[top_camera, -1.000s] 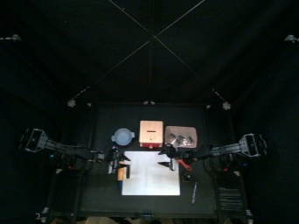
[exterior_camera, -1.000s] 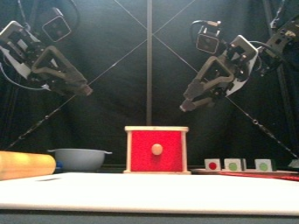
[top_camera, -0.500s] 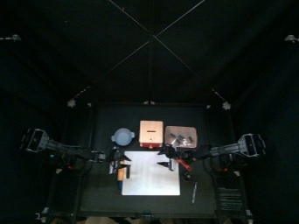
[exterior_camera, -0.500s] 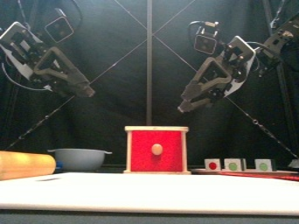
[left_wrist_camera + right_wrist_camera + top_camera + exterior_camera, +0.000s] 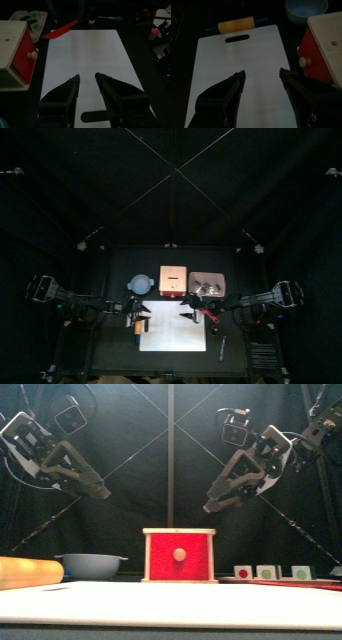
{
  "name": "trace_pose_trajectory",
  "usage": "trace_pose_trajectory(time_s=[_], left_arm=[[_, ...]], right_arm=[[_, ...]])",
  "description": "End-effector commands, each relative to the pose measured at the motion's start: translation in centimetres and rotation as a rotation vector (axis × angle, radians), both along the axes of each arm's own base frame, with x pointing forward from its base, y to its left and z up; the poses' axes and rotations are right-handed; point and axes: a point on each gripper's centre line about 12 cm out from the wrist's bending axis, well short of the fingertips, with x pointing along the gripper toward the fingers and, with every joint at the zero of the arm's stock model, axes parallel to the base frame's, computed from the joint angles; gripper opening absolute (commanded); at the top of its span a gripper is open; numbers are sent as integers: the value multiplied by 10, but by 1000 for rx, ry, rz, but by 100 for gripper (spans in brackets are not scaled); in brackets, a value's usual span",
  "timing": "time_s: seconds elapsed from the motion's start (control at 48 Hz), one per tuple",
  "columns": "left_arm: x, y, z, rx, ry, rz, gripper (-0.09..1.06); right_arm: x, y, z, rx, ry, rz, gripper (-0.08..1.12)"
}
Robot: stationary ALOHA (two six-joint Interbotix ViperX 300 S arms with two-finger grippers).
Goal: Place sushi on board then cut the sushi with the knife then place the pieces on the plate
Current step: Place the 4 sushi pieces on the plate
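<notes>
The white cutting board (image 5: 174,326) lies bare at the table's middle front, seen also in the left wrist view (image 5: 87,55) and the right wrist view (image 5: 238,65). Toy sushi pieces (image 5: 269,571) stand in a row on the pink tray (image 5: 207,285) at the back right. A red knife (image 5: 60,31) lies by the board's right edge (image 5: 301,585). My left gripper (image 5: 107,492) hangs high over the board's left side, open and empty (image 5: 87,76). My right gripper (image 5: 210,506) hovers high over the board's right side, open and empty (image 5: 262,74).
A wooden box (image 5: 173,280) with a red drawer front (image 5: 179,556) stands behind the board. The blue-grey bowl (image 5: 140,284) sits to its left. A yellow rolling pin (image 5: 27,571) lies at the board's left edge (image 5: 236,25).
Both grippers have barely moved, staying high above the board. Nothing on the table moved.
</notes>
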Motion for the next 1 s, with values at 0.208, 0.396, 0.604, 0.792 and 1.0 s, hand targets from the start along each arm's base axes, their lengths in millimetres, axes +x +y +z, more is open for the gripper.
trace_pose_trajectory(time_s=[0.208,0.396,0.604,0.792,1.0], left_arm=[[4,-1,7,-1,-28,-2,74],[4,-1,7,-6,-26,0,74],[5,-1,8,-5,-29,0,74],[4,-1,7,-6,-24,0,74],[6,-1,9,-7,-30,0,74]], right_arm=[[5,-3,13,0,-41,-8,90],[7,-3,14,0,-46,-8,90],[6,-2,13,3,-41,-7,90],[5,1,12,2,-38,2,90],[3,2,9,2,-26,4,90]])
